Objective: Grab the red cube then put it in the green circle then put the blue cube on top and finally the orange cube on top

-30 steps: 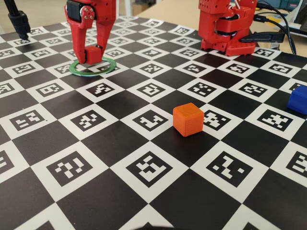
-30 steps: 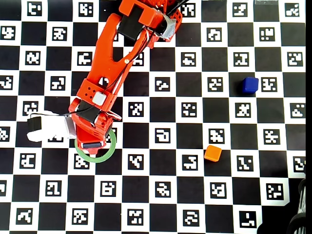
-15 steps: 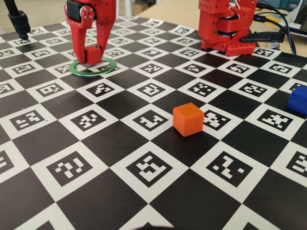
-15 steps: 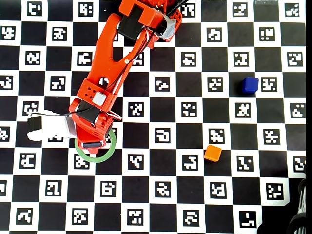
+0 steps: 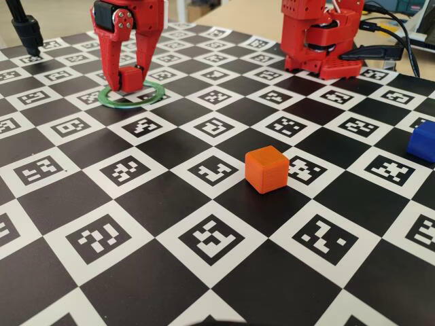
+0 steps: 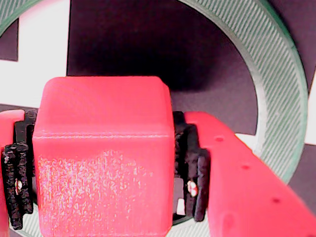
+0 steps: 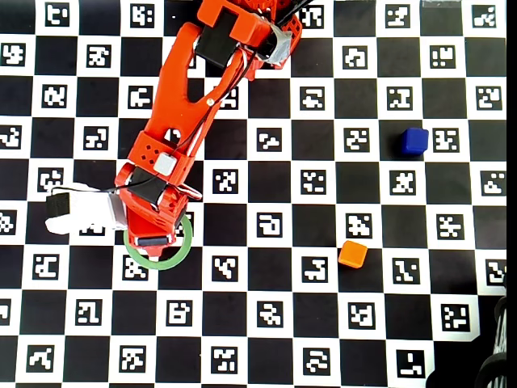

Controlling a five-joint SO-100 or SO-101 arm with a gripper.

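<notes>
The red cube (image 5: 130, 78) (image 6: 103, 148) sits low inside the green circle (image 5: 160, 94) (image 6: 276, 84) (image 7: 161, 264), at the board's far left in the fixed view. My gripper (image 5: 129, 75) (image 6: 102, 183) (image 7: 153, 240) points down over it, shut on the cube with a black pad against each side. In the overhead view the gripper hides the cube. The orange cube (image 5: 267, 169) (image 7: 352, 254) stands alone mid-board. The blue cube (image 5: 423, 141) (image 7: 414, 141) rests at the right, far from the arm.
The arm's red base (image 5: 319, 41) is at the back of the checkerboard with cables (image 5: 401, 34) beside it. A black stand (image 5: 27, 30) rises at the far left corner. A white camera (image 7: 81, 212) juts from the wrist.
The gripper and red cube have edged slightly left inside the ring in the fixed view. The orange and blue cubes have not moved.
</notes>
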